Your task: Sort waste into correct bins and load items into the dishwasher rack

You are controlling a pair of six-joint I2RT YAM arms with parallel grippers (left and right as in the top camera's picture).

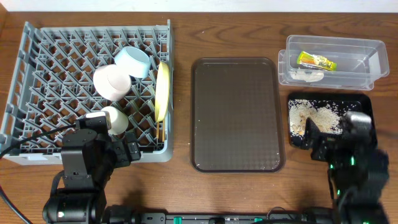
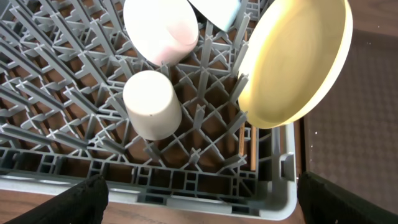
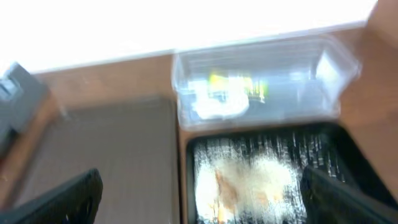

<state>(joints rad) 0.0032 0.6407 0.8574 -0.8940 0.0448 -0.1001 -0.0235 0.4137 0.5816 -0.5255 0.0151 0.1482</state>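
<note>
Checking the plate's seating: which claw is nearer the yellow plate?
Left. The left claw is at the rack's near edge, the yellow plate just ahead; the right claw is at the black tray, beyond the brown tray.

Dishwasher rack [image 1: 37, 74]: grey-blue, diamond lattice of pegs, left of the serving tray [image 1: 236, 118]. In the rack: pale yellow plate [image 1: 163, 90], light blue bowl [image 1: 134, 62], white bowl [image 1: 112, 82], off-white cup [image 1: 114, 119]. Serving tray: dark brown, fine dotted texture. Right of the serving tray: clear tub [image 1: 373, 56] with yellow-green wrapper [image 1: 316, 60], darker printed patch, and white tissue [image 1: 306, 75]; black tray [image 1: 360, 102] with white-beige rice scraps [image 1: 317, 117]. Table [image 1: 249, 31]: mid-brown wood grain.
</note>
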